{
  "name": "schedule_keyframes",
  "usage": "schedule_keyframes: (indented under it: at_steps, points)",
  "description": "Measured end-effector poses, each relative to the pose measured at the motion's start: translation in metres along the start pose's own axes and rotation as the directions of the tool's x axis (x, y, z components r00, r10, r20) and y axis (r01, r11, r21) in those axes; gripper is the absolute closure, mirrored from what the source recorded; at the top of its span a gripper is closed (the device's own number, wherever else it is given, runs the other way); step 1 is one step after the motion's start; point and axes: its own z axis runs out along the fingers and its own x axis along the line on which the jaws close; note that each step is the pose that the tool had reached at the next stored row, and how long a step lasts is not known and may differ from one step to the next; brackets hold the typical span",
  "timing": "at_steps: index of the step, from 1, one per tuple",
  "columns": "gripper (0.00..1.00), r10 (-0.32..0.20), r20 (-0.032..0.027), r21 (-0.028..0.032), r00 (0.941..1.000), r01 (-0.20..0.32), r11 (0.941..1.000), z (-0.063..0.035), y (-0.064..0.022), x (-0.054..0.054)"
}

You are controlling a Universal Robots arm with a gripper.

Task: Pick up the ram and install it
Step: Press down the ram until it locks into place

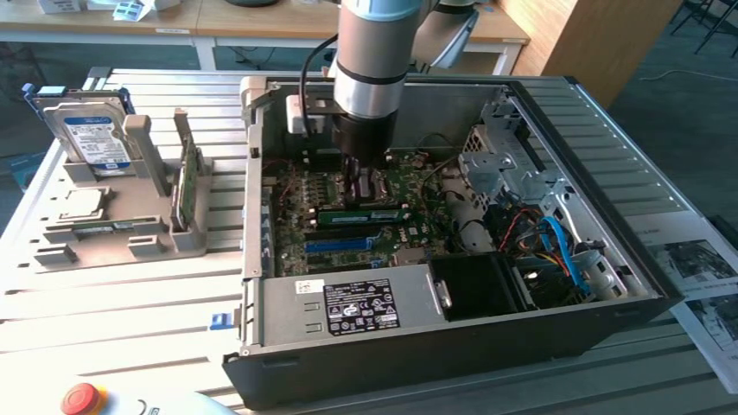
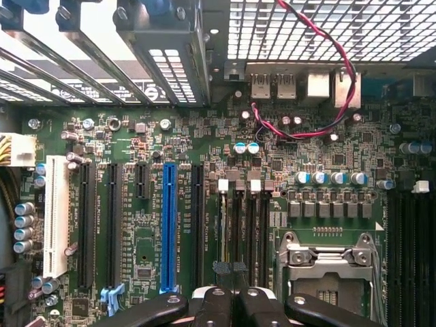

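Observation:
My gripper (image 1: 366, 183) reaches down into the open computer case (image 1: 645, 285), low over the green motherboard (image 1: 403, 186). Its dark fingers (image 2: 216, 303) are pressed together with nothing between them, so my gripper (image 2: 229, 286) is shut. A ram (image 1: 363, 211) stands on edge in a slot just in front of the fingertips in the exterior view. In the wrist view the ram (image 2: 223, 228) is a thin pale edge running along the slot by the white clips (image 2: 223, 184). I cannot tell whether the tips touch it.
A grey holder (image 1: 116, 238) at the exterior view's left carries a hard drive (image 1: 86, 130) and another upright green stick (image 1: 185, 177). Inside the case are the power supply (image 1: 346, 303), blue cables (image 1: 565, 251) and a red wire (image 2: 320, 129). A blue expansion slot (image 2: 169, 225) lies beside the memory slots.

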Motion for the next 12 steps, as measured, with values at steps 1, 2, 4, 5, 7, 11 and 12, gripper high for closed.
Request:
schedule_keyframes:
  at_steps: [1,2,4,5,7,11,12]
  points:
    - [0.90,0.000,0.0000,0.0000,1.0000,0.000,1.0000,0.0000,0.0000,0.0000]
    - [0.90,0.000,0.0001,0.0000,1.0000,0.000,1.0000,0.0000,0.0000,0.0000]
    - [0.90,0.000,0.0002,0.0001,1.0000,0.000,1.0000,0.0001,0.0000,0.0000]
    - [0.90,0.000,0.0005,0.0003,1.0000,0.000,1.0000,0.0006,0.0000,-0.0001]
    - [0.90,0.000,0.0003,0.0002,1.0000,0.000,1.0000,0.0017,-0.0001,-0.0001]
    - [0.90,0.000,0.0000,0.0000,1.0000,0.000,1.0000,0.0022,0.0000,-0.0001]
    - [0.90,0.000,0.0001,0.0001,1.0000,0.000,1.0000,0.0023,0.0000,-0.0001]
